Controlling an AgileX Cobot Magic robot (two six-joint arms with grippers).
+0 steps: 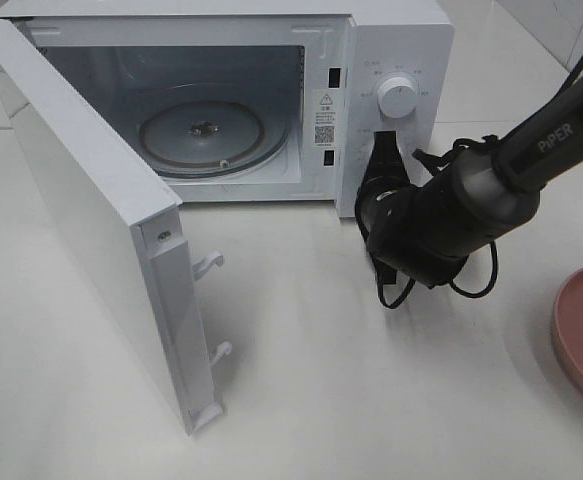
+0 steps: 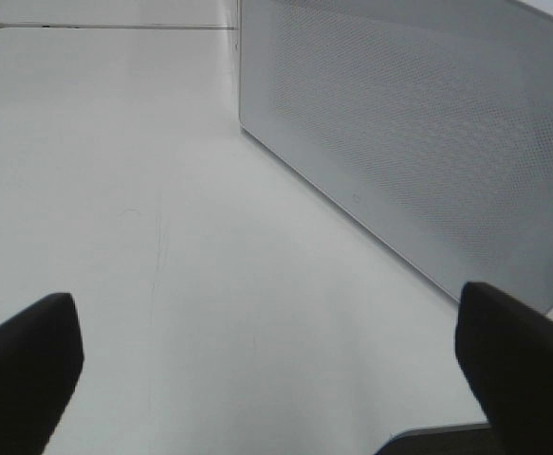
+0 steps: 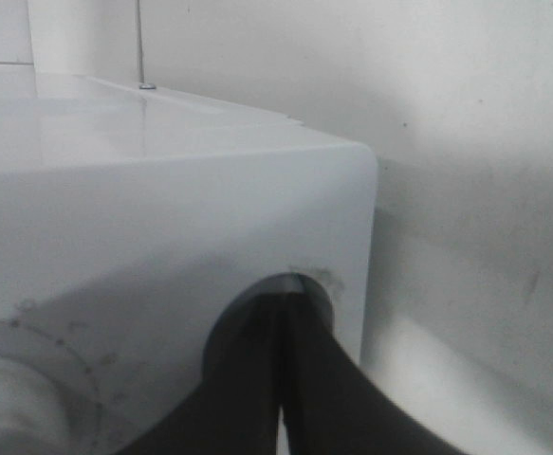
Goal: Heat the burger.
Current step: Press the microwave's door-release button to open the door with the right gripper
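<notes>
Exterior high shows right fingers (image 1: 380, 160) closed at microwave panel (image 1: 418, 128).

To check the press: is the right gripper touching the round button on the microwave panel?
Cannot tell. In the right wrist view the shut right gripper has its tips over the round button, dark on dark, hiding any gap.

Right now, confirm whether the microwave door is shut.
No, the microwave door stands swung wide open, leaving the glass turntable inside in plain sight.
</notes>
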